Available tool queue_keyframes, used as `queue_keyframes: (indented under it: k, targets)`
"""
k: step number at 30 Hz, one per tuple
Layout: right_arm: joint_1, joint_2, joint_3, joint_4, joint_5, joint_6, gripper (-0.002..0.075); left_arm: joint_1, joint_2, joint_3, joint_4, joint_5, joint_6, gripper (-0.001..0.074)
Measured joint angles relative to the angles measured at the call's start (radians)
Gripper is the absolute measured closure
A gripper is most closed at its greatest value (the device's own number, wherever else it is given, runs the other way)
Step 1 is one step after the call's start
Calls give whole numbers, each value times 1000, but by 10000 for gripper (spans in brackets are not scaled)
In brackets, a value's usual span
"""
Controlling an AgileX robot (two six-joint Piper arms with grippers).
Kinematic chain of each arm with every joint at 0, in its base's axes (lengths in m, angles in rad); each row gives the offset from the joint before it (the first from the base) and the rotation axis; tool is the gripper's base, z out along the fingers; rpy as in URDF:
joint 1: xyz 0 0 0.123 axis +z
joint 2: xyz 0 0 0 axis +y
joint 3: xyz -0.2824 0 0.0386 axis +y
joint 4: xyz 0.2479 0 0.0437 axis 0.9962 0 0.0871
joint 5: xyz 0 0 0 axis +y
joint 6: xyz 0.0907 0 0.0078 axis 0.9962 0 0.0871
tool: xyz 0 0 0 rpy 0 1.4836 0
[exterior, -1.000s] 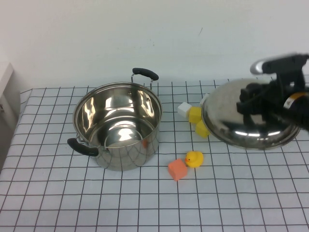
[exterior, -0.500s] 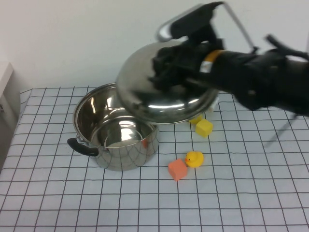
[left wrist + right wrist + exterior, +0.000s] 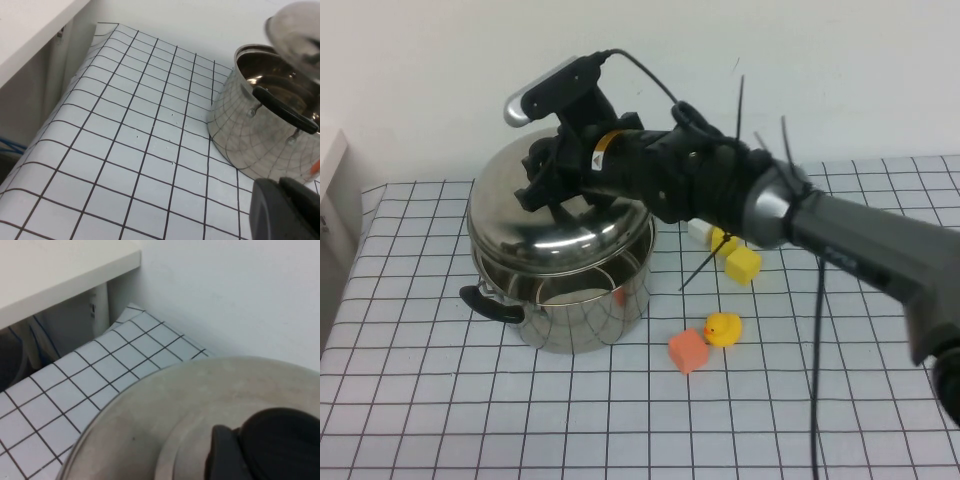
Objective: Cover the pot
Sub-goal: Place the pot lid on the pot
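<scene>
One step remains: my right gripper (image 3: pixel 555 180), clamped on the lid (image 3: pixel 545 225) knob, hovers over the pot (image 3: pixel 565 285) at table left; next, level and lower. Left gripper (image 3: pixel 285 210) is parked nearby, jaws indiscernible.

Landmark: the yellow duck (image 3: pixel 723 328) on my checked tablecloth (image 3: pixel 440 400).
Orange cube (image 3: pixel 687 351): just beside the duck, on my left of it and slightly nearer me.
Yellow cube (image 3: pixel 743 264): beyond the duck, apart from it.
White cube (image 3: pixel 701 229): farther back than the yellow cube.
Second yellow piece (image 3: pixel 724 240): between those cubes, I think; partly hidden.
Wall (image 3: pixel 820 70): plain white, behind everything.
</scene>
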Motion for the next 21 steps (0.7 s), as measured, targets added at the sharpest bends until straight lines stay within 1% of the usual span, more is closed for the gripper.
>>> queue_keyframes:
  k: [6,21]
  targets:
    - [0,101,-98,14,28,0,372,0,0,0,0,0,0,736]
    - [0,162,-115,41,14,7,372,0,0,0,0,0,2,736]
